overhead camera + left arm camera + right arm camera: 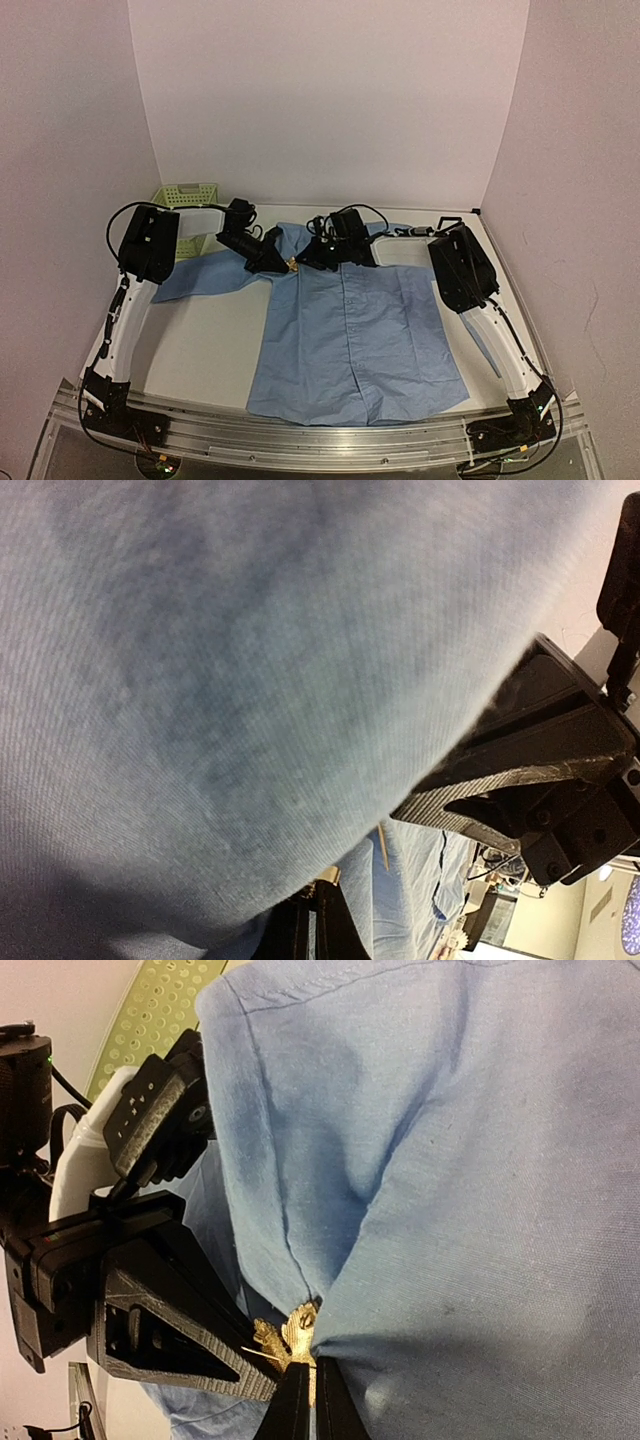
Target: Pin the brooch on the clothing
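Near edge: the two arm bases are bolted to a metal rail. A light blue long-sleeved button-up shirt point(350, 340) is laid front-up on the white table point(200, 350), hem toward the bases and collar away.

At the collar end, the two grippers are brought tip to tip over the shirt's left-hand shoulder. The left gripper point(278, 262) is seen closed, with a fold of shirt cloth bunched up at its tips. Cloth is draped across most of the left wrist view.

The small golden, leaf-shaped metal brooch point(292, 1332) is found at the point of that fold, against the cloth. The right gripper point(308, 1380) is set very narrow on it, and a sliver of gold is seen between the dark fingers.

Farther back: a pale green perforated plastic basket point(185, 194) is noted at far left, and a small black square frame point(450, 222) at far right.
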Motion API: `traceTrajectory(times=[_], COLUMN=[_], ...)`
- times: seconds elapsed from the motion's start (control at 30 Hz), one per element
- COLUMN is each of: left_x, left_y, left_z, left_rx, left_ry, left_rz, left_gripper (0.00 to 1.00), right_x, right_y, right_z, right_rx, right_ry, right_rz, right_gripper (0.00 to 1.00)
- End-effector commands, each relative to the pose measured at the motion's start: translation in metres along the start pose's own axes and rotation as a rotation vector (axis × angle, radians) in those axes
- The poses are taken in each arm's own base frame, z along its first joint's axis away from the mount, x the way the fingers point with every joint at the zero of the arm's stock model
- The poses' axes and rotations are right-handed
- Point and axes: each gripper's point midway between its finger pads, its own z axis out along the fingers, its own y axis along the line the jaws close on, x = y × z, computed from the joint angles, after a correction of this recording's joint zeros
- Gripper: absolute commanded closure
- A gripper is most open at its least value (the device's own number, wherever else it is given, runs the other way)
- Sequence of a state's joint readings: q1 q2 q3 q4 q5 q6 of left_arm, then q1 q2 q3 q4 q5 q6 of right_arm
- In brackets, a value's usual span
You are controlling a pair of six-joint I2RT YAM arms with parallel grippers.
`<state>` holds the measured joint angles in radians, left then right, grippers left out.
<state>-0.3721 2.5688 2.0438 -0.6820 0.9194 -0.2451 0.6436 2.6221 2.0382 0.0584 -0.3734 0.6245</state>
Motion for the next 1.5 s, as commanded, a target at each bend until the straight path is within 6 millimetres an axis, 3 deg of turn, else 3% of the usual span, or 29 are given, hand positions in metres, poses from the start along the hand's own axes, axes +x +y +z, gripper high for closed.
traceTrajectory(times=[0.0, 0.17, 0.37, 0.67, 0.97, 1.07, 1.27, 1.47], left_x=[0.014, 0.013, 0.011, 0.008, 0.01, 0.008, -0.003, -0.003], left_y=[0.025, 0.029, 0.029, 0.021, 0.027, 0.02, -0.01, -0.034], left_z=[0.016, 0.017, 0.016, 0.016, 0.008, 0.0, -0.019, -0.038], left_rx=[-0.086, -0.096, -0.107, -0.064, -0.038, -0.035, -0.015, 0.019], left_ry=[0.048, 0.047, 0.043, 0.034, 0.033, 0.026, -0.008, -0.022], left_rz=[0.006, 0.031, 0.056, 0.06, 0.034, 0.049, 0.12, 0.164], left_gripper=[1.0, 1.0, 1.0, 1.0, 1.0, 0.93, 0.71, 0.65], right_x=[-0.009, 0.007, 0.014, 0.027, 0.032, 0.035, 0.044, 0.048], right_y=[0.007, 0.003, -0.007, 0.0, -0.019, -0.024, -0.028, -0.032], right_z=[0.008, 0.015, 0.016, 0.02, 0.014, 0.014, 0.014, 0.013], right_rx=[-0.009, 0.008, 0.04, 0.041, 0.134, 0.152, 0.177, 0.193], right_ry=[-0.041, -0.017, -0.01, 0.008, -0.012, -0.01, 0.008, 0.015], right_rz=[-0.035, -0.031, -0.015, -0.066, -0.097, -0.097, -0.11, -0.122], right_gripper=[0.92, 0.88, 0.99, 1.0, 1.0, 1.0, 1.0, 1.0])
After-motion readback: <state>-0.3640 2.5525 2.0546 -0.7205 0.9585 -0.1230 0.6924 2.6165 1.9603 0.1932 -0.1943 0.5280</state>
